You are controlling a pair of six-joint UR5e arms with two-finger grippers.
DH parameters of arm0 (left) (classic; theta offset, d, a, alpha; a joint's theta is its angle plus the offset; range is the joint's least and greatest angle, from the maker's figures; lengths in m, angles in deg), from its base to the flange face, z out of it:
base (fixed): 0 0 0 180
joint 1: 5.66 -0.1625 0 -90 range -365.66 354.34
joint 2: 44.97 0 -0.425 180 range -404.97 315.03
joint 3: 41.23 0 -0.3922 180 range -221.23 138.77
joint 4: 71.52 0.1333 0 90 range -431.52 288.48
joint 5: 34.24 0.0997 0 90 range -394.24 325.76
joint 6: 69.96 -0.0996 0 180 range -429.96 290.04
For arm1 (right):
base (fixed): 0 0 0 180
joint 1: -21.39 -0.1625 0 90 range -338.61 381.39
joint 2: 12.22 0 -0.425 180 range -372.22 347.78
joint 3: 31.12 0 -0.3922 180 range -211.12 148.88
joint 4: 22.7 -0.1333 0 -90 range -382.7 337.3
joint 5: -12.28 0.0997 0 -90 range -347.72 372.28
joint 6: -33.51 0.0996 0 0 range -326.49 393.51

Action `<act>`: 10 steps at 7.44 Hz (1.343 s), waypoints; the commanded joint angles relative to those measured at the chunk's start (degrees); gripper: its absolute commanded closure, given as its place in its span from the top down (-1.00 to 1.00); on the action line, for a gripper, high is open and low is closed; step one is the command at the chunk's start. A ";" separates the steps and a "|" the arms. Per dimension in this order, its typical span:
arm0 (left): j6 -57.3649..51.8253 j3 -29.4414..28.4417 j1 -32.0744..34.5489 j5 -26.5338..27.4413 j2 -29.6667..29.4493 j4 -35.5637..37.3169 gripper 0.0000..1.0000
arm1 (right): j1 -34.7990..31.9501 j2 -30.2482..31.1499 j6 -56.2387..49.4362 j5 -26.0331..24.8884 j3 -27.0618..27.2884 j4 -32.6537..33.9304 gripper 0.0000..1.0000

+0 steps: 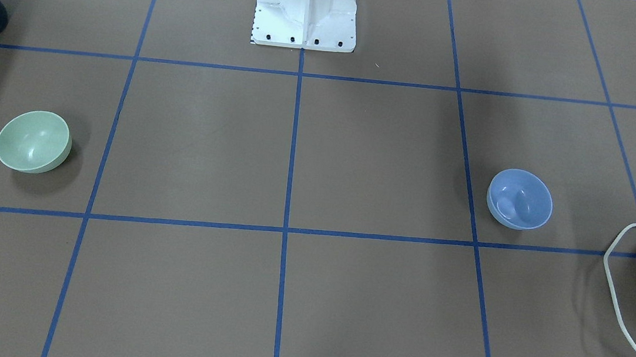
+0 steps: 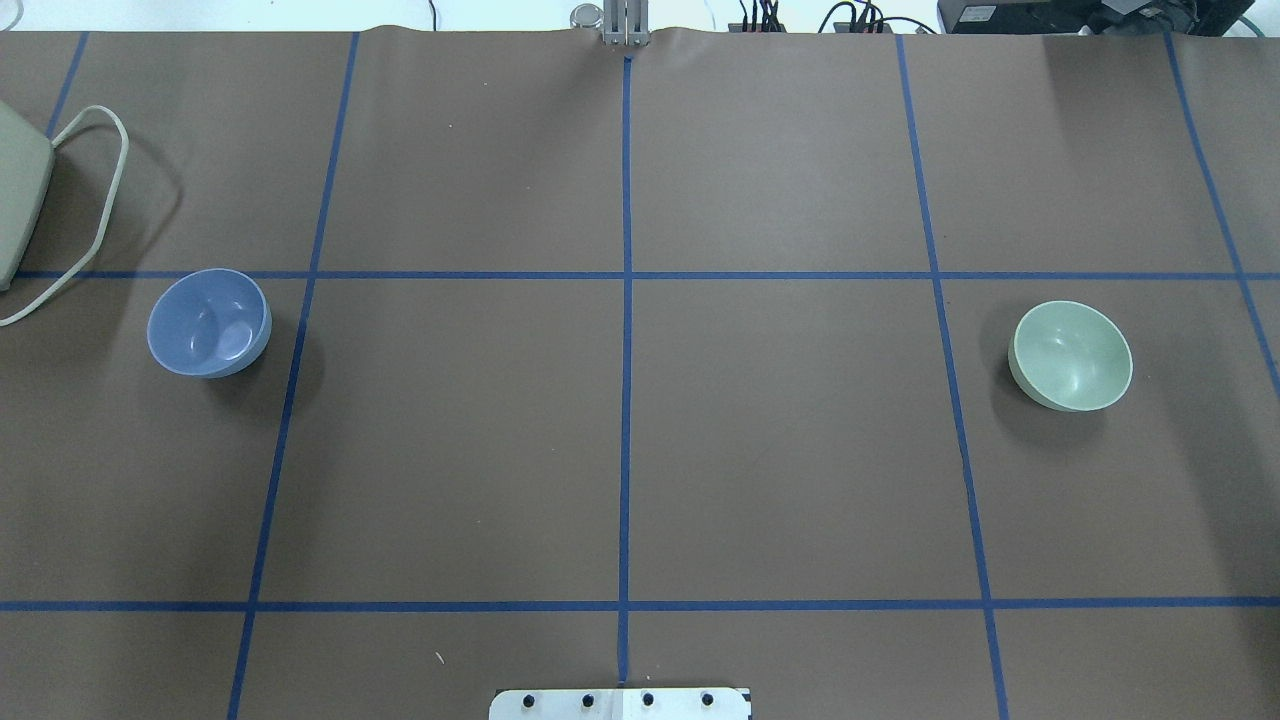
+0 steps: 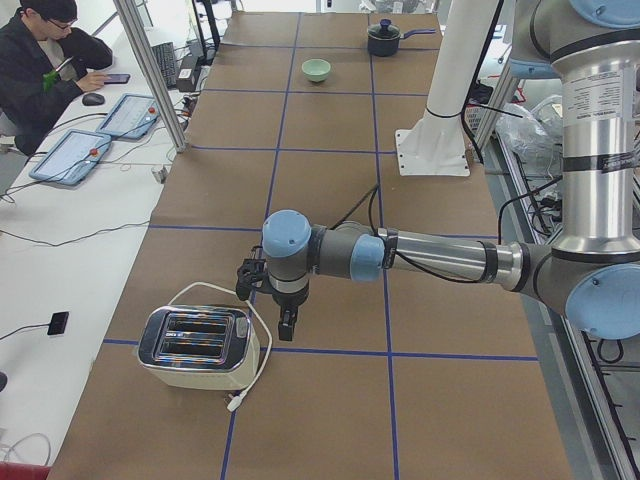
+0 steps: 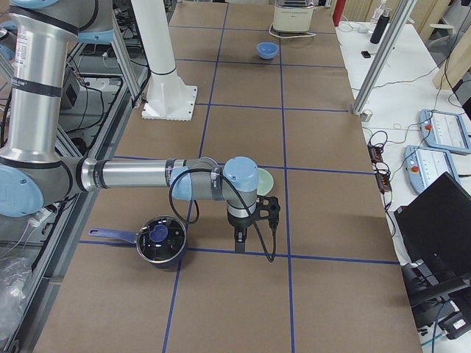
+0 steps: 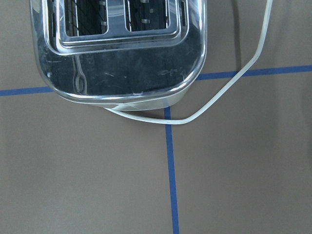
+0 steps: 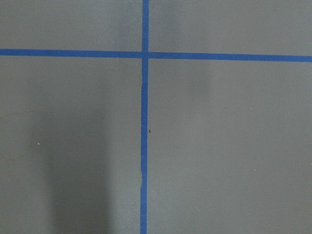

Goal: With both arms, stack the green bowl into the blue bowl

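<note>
Pedestal (image 1: pixel 306 9) is at my near edge, on the brown table (image 2: pixel 620 450) with its blue tape grid. Near right: dark pot (image 4: pixel 160 240), lid on, handle toward my side. My right gripper (image 4: pixel 240 239) hangs fingers-down near that pot, close to a tape line. Only a side camera catches it, so I can't tell how wide the jaws stand. Its wrist cam sees bare table and a tape cross.

Middle row: green bowl (image 2: pixel 1071 356) on my right, blue bowl (image 2: pixel 208 322) on my left. Both upright, open side up, well apart, centre tape line between them. Not stacked.

My left gripper (image 3: pixel 287 325) hangs fingers-down just beside the toaster (image 3: pixel 197 347). Side view only again, so I can't tell its opening either. Left wrist cam: toaster's chrome top, white cord (image 5: pixel 234 83) looping over a tape cross. Toaster sits at the left edge, slightly farther out than the blue bowl.
</note>
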 commanded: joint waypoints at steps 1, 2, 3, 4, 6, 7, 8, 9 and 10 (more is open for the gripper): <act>0.17 0.62 0.00 -0.02 -0.03 0.00 0.95 | 0.00 -0.17 0.00 0.00 0.06 -0.09 1.00; 0.26 1.32 0.00 -0.02 0.06 0.09 0.95 | 0.00 -0.18 0.00 0.52 0.50 -0.18 1.00; 0.18 2.20 0.00 0.16 -0.03 0.09 0.95 | 0.00 -0.26 -0.17 0.70 0.68 -0.18 1.00; 0.18 3.42 0.00 -0.02 -0.55 0.00 0.95 | 0.35 -0.70 -0.18 0.79 0.85 -0.01 1.00; 0.27 4.41 0.00 0.24 -2.83 -0.70 0.95 | 1.23 -3.75 0.09 3.41 1.56 -0.27 1.00; 0.26 3.36 0.00 0.51 -6.15 -4.01 0.95 | 1.23 -5.52 0.09 3.08 1.56 -0.35 1.00; 0.44 1.52 0.00 0.51 -8.10 -9.00 0.95 | 1.23 -7.89 -0.09 3.25 1.39 -0.44 1.00; 0.27 0.63 0.00 0.08 -7.86 -14.62 0.95 | 1.23 -8.52 -0.26 3.17 1.38 -2.18 1.00; 0.52 0.54 0.00 -0.02 -7.24 -17.29 0.95 | 1.23 -9.05 -0.35 2.90 0.51 -5.33 1.00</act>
